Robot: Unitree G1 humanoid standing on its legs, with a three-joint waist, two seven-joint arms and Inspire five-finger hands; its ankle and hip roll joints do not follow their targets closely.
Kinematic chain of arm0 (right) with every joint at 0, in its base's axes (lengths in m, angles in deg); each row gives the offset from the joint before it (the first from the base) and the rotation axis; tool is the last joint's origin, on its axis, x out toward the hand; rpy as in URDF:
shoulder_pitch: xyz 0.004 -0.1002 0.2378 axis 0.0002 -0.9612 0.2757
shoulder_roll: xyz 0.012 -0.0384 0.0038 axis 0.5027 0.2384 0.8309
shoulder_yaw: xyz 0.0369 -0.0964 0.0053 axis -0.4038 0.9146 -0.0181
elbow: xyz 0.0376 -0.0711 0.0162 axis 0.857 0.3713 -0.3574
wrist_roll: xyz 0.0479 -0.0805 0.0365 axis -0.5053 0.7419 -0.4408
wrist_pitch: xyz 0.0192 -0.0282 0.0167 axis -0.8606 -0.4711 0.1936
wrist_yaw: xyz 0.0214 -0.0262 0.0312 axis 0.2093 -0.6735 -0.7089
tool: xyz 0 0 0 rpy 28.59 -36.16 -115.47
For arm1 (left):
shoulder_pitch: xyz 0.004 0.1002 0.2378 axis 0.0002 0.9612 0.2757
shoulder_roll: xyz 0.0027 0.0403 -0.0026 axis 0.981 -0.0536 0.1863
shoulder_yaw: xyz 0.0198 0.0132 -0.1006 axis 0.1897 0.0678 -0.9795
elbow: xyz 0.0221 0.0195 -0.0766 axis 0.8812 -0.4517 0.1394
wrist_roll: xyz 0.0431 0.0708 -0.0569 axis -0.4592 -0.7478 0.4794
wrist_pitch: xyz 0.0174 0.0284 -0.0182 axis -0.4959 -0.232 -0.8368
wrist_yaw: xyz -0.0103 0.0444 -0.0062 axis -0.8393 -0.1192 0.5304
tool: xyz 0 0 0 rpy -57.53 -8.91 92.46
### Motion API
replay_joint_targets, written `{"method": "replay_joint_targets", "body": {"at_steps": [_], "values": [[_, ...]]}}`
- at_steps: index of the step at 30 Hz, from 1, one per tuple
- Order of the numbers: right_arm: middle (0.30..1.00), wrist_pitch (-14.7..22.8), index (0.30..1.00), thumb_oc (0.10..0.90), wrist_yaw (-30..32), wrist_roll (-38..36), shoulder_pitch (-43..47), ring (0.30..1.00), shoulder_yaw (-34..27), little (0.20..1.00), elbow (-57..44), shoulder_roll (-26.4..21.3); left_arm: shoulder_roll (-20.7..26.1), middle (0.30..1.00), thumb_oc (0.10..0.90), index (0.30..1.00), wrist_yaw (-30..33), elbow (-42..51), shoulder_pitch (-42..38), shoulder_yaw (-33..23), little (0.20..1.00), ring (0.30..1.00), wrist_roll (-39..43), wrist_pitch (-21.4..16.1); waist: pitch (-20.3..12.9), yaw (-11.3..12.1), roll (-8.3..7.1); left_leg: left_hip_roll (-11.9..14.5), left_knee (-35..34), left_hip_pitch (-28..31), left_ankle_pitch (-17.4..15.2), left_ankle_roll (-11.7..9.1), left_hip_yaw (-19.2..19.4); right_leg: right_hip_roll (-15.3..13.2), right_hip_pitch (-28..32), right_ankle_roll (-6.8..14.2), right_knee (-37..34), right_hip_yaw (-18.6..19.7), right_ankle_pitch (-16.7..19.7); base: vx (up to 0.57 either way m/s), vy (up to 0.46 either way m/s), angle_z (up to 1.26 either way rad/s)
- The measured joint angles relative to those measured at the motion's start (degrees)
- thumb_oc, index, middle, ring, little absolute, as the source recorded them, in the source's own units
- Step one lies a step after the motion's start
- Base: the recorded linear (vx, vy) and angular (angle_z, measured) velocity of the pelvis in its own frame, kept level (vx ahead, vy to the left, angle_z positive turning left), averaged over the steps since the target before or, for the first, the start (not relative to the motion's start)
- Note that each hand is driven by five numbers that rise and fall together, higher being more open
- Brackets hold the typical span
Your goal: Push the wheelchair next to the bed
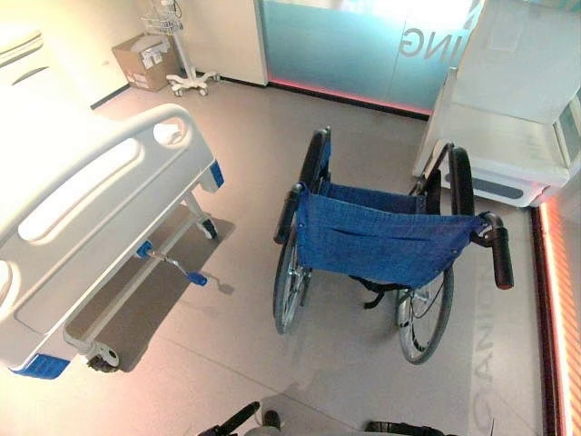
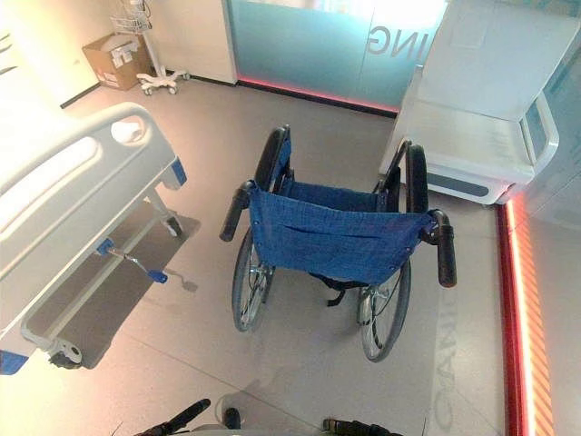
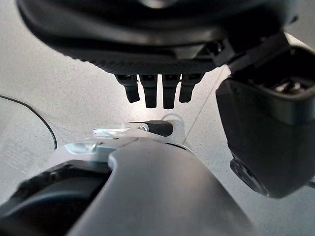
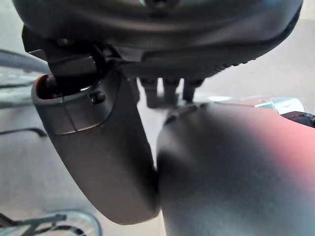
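The wheelchair [image 1: 381,241] has a blue cloth back and seat, and stands mid-floor with its back toward me. Its two black push handles [image 1: 289,213] [image 2: 445,254] point my way, with nothing on them. The white hospital bed [image 1: 82,227] lies to the left, its foot end nearest the chair, with a strip of floor between them. My left hand [image 3: 157,44] hangs over bare floor, fingers [image 3: 157,91] straight and holding nothing. In the right wrist view my right hand [image 4: 162,29] also hangs loose and empty, its thumb [image 4: 98,147] relaxed.
A blue-tipped crank [image 1: 177,266] sticks out under the bed's foot end toward the chair. A white armchair stands just past the wheelchair on the right. A red-lit strip [image 1: 556,318] runs along the right wall. A cardboard box [image 1: 145,59] and a wheeled stand [image 1: 186,77] are far back.
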Motion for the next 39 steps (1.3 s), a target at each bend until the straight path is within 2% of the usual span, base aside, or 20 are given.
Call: {"method": "replay_joint_targets", "body": {"at_steps": [8, 23, 27, 30, 36, 39], "values": [[0.9, 0.0, 0.9, 0.8, 0.1, 0.0, -0.1, 0.9, 0.0, 0.9, 0.2, 0.0, 0.1, 0.9, 0.8, 0.9, -2.2, 0.0, 0.1, 0.0, 0.9, 0.9, 0.3, 0.5, -0.1, 0.0, 0.12, 0.0, -0.1, 0.6, 0.0, 0.0, 0.0, 0.0, 0.6, 0.0, 0.0, 0.0, 0.0, 0.0, 0.0, 0.0], [0.9, 0.0, 0.9, 0.8, 0.6, 0.0, -0.5, 0.9, 0.0, 0.9, 0.5, 0.1, -0.1, 0.9, 0.8, 0.9, -1.7, -1.0, 0.1, 0.7, 0.9, 0.9, 0.3, 0.5, -1.0, 0.0, 0.35, 0.0, -0.1, 1.2, 0.0, 0.0, 0.0, 0.0, 1.2, -0.3, 0.0, 0.0, -0.2, 0.0, 0.0, 0.0], [0.9, 1.0, 0.9, 0.8, 1.5, 0.0, -0.7, 0.9, 0.0, 0.9, 0.5, 0.3, -0.1, 0.9, 0.8, 0.9, -1.7, -0.9, 0.0, 0.7, 0.9, 0.9, 0.5, -0.6, -1.0, 0.0, 0.35, 0.0, -0.1, 1.4, 0.0, 0.0, 0.0, 0.0, 1.4, -0.3, 0.0, 0.0, -0.2, 0.0, 0.0, 0.0], [0.9, 2.0, 0.9, 0.8, 3.6, -0.5, -1.1, 0.9, -0.4, 0.9, 0.0, 0.6, 0.0, 0.9, 0.8, 0.9, -1.7, -0.6, 0.4, 0.4, 0.9, 0.9, 4.0, -2.4, -1.0, 0.0, 0.36, 0.0, -0.4, 1.5, 0.0, 0.0, 0.0, 0.0, 1.6, -0.3, 0.0, 0.0, -0.2, 0.0, 0.0, 0.0], [0.9, 2.9, 0.9, 0.8, 6.5, -4.0, -3.4, 0.9, -4.6, 0.9, -2.7, 0.4, 0.5, 0.9, 0.8, 0.9, -2.7, 4.2, 1.2, -1.8, 0.9, 0.9, 8.1, -4.5, -1.0, 0.0, 0.34, 0.1, -0.5, 1.4, 0.0, 0.0, 0.0, 0.0, 1.5, -0.3, 0.0, 0.0, -0.2, 0.0, 0.0, 0.0], [0.9, 4.0, 0.9, 0.8, 7.3, -5.3, -5.5, 0.9, -9.8, 0.9, -4.7, -1.1, 1.7, 0.9, 0.8, 0.9, -3.9, 10.3, 2.5, -5.4, 0.9, 0.9, 11.7, -4.2, -0.9, -0.3, 0.32, 0.1, -0.5, 1.4, 0.0, 0.0, 0.0, 0.0, 1.3, -0.3, 0.0, 0.1, -0.2, 0.0, 0.0, 0.0]]}}
